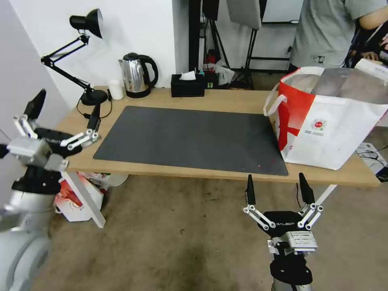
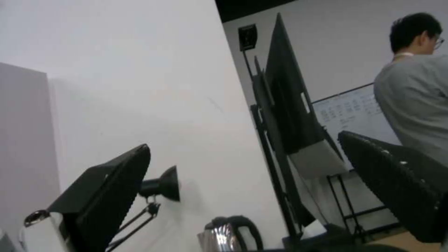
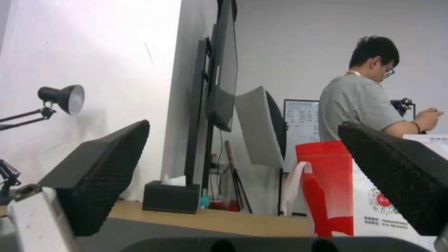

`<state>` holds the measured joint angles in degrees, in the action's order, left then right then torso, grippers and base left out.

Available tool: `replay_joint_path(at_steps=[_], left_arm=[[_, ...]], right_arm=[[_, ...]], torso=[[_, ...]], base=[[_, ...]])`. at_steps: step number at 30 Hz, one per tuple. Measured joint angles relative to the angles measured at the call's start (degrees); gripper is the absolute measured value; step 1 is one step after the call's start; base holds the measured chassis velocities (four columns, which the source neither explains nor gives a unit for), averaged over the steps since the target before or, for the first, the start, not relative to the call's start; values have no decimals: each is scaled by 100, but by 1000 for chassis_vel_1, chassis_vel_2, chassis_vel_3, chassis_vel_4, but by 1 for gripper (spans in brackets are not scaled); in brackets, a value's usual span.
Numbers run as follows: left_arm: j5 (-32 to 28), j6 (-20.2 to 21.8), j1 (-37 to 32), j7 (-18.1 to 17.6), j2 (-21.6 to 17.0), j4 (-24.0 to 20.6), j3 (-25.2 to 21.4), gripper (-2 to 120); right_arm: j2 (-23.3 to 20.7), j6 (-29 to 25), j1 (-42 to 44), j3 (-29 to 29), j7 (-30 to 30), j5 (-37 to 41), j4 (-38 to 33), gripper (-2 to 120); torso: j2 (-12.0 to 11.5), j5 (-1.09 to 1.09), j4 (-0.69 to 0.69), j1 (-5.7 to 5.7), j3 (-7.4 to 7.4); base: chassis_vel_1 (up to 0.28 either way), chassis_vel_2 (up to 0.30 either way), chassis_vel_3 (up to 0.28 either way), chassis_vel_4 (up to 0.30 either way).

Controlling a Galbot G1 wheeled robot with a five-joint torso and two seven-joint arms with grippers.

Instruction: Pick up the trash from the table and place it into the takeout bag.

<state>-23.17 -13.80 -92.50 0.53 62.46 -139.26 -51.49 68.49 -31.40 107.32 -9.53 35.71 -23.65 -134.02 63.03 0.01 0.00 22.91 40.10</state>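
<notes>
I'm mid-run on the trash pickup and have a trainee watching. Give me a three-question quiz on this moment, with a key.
1. True or false: the dark grey mat on the table has a food container on it.
2. Which stands on the robot's right end of the table? A) kettle B) takeout bag C) desk lamp
3. Fill in: the right gripper hangs in front of the table's near edge with its fingers ____.

Key
1. False: only small red crumbs show on the mat.
2. B: the takeout bag; the kettle and desk lamp are toward the left end.
3. Open. The left gripper, by the table's left end, is open too.
</notes>
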Motion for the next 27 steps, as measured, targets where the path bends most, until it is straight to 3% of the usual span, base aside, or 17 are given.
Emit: replay_joint_path(at_steps=[8, 16, 27], left_arm=[[386, -245, -481, -15, 515, -126, 37, 100], [1081, -925, -1035, -47, 1142, -13, 631, 100], [1281, -1387, -1477, -24, 1127, 180, 1062, 100]], right_arm=[[0, 0, 0, 0, 0, 0, 0, 100], [0, 0, 0, 0, 0, 0, 0, 100], [0, 0, 0, 0, 0, 0, 0, 100]], torso=[[0, 0, -1, 0, 0], [0, -1, -1, 1, 0], [0, -1, -1, 1, 0]], base=[[0, 0, 0, 0], [0, 0, 0, 0], [0, 0, 0, 0]])
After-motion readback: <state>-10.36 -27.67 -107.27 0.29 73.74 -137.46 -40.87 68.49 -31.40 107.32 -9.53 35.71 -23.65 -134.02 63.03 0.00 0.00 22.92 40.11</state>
